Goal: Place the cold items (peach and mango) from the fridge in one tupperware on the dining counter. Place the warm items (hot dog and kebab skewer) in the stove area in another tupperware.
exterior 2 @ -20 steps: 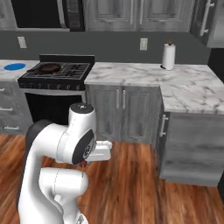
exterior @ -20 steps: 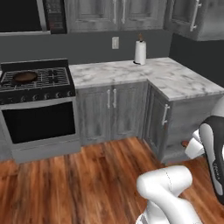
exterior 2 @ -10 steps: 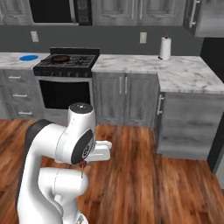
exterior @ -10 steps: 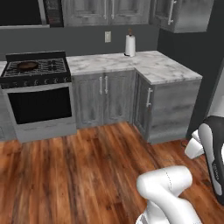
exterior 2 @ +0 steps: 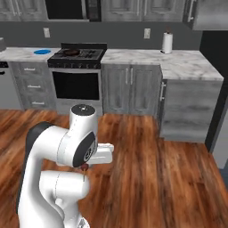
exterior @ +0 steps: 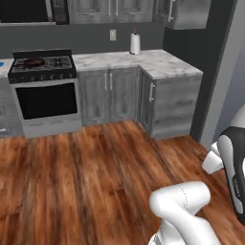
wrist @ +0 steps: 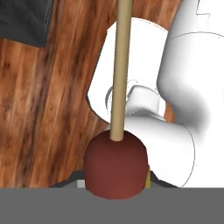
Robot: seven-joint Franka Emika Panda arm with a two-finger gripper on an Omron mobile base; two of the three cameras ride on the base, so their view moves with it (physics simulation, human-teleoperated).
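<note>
**Open floor ahead, counter run beyond**

A broad stretch of wood floor (exterior: 95, 172) is left open between the base and the cabinets, and passage across it is unobstructed. The far side is closed off by the stove (exterior: 45, 91) and the grey cabinets under the marble counter (exterior: 158, 64), whose corner block juts forward at the right. Most of the counter top is bare; a paper towel roll (exterior: 135, 43) stands upright near the back wall. A pan (exterior: 32, 61) occupies one stove burner. Headroom over the counter is limited by wall cabinets (exterior 2: 133, 9). The pincer is tucked close to the arm's own body, where the kebab skewer (wrist: 118, 131) is clamped.
</note>
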